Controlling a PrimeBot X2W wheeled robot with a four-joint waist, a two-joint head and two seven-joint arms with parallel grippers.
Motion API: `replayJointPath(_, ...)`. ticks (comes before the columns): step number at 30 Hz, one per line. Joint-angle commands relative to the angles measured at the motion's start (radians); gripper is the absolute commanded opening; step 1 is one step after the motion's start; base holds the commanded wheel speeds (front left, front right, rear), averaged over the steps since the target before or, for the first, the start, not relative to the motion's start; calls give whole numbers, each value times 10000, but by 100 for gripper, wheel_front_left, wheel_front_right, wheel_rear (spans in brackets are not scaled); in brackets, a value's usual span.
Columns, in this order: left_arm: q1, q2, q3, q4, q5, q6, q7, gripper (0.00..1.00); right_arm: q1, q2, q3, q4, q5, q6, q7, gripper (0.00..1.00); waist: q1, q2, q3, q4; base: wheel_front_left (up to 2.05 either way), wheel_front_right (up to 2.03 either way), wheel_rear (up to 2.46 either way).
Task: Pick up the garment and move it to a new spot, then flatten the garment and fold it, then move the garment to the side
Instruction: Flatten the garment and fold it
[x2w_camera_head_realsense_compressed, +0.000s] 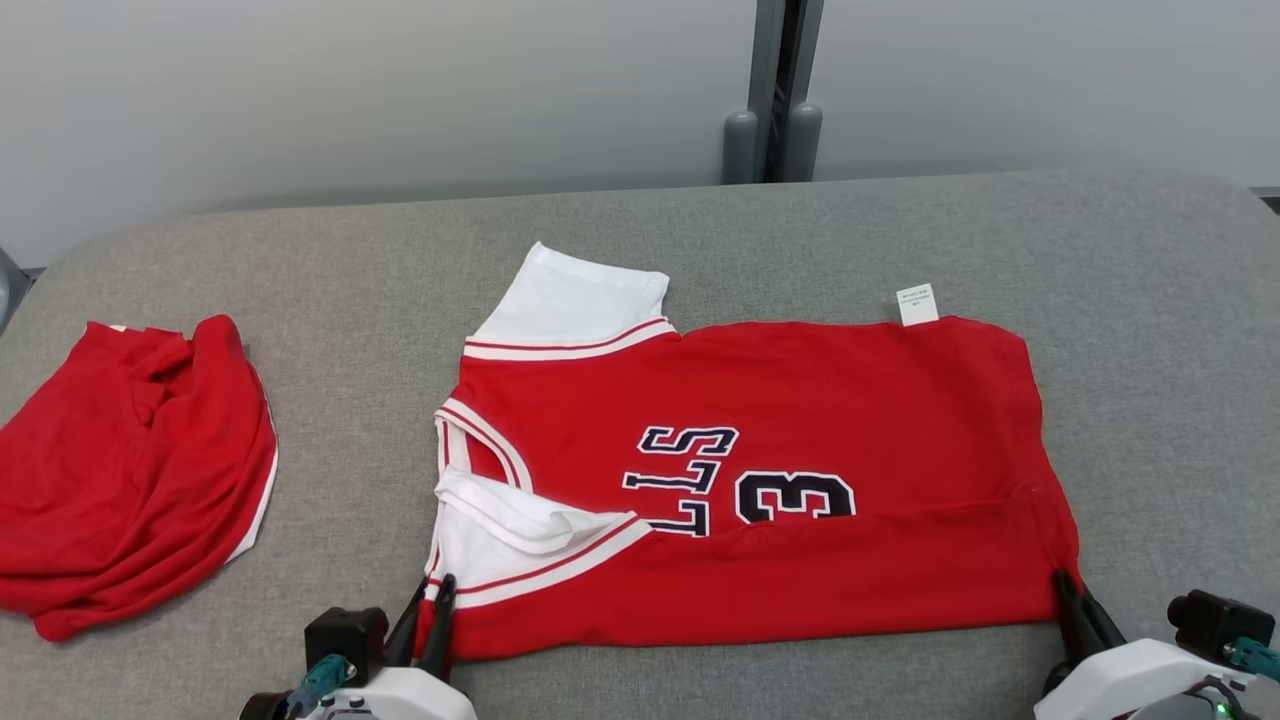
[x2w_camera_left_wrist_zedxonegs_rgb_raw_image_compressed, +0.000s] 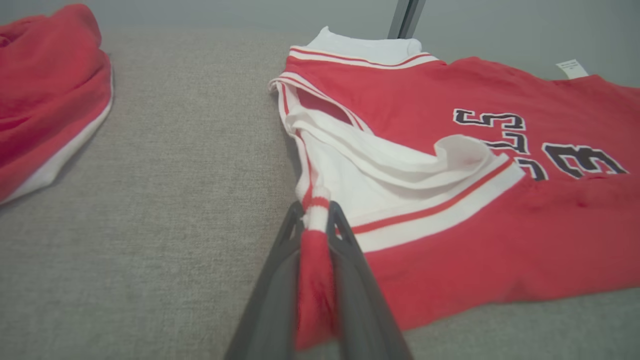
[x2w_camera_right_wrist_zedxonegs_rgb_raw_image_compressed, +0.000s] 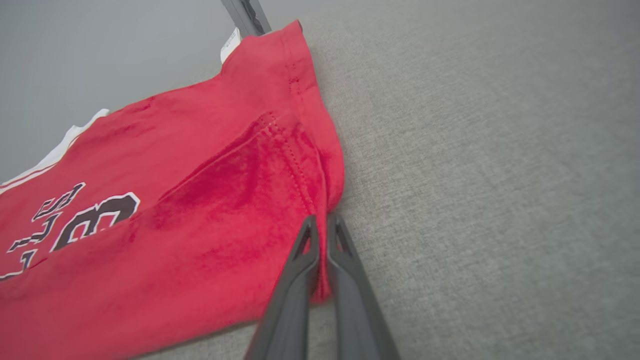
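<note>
Jaws clenched on both sides. Left gripper (x2w_camera_left_wrist_zedxonegs_rgb_raw_image_compressed: 315, 210) pinches the jersey (x2w_camera_head_realsense_compressed: 830, 390) at its near-left corner, red-and-white trim bunched between the fingers. Right gripper (x2w_camera_right_wrist_zedxonegs_rgb_raw_image_compressed: 320, 222) grips the near-right hem corner. Jersey is red with white striped sleeves, dark lettering and a white tag (x2w_camera_head_realsense_compressed: 917, 304) on the far edge. It lies mid-surface, near edge folded over the lettering. Grey padded surface (x2w_camera_head_realsense_compressed: 1150, 350) is open to the right and beyond. A second red garment (x2w_camera_head_realsense_compressed: 130, 470) sits bunched well apart on the left.

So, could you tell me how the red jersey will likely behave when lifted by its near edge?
Probably floppy: the jersey bunches inside the left gripper, so its middle should sag. It lies thin, likely light. The right gripper pinches only a corner, which might slip.
</note>
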Motion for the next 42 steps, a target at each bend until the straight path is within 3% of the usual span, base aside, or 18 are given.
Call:
replayJointPath(1,139,116,-43,-26,48,-53,79,0,122,-168,8,74,106,-7,-84,0,0,0,-106,-50,0,0,0)
replayJointPath(23,2558,975,-362,-2672,-14,585,1226,0,1831,-887,461,-1512,837,-9,1439,0,0,0,-704,-446,0,0,0)
replayJointPath(24,2627,988,-382,-2794,-21,631,1316,18,1896,-859,408,-1612,906,-9,1530,0,0,0,-708,-438,0,0,0)
replayJointPath(25,2688,1001,-390,-2904,-26,658,1366,41,1929,-860,335,-1732,880,-9,1503,26,0,0,-709,-434,0,0,0)
replayJointPath(26,2735,1007,-404,-2992,-28,704,1403,59,1979,-836,250,-1830,917,-8,1540,94,0,0,-710,-425,0,0,0)
replayJointPath(27,2771,1010,-414,-3059,-34,742,1462,100,2029,-812,175,-1904,925,-8,1613,100,0,0,-711,-412,0,0,0)
replayJointPath(37,2306,1140,-119,-3907,61,1130,1276,100,1717,-913,-876,-2892,-179,-6,1459,100,0,0,-681,-327,0,0,0)
replayJointPath(42,1620,1161,52,-4018,95,1229,1166,100,1234,-895,-802,-3905,-957,-6,1263,100,0,0,-419,-513,0,0,0)
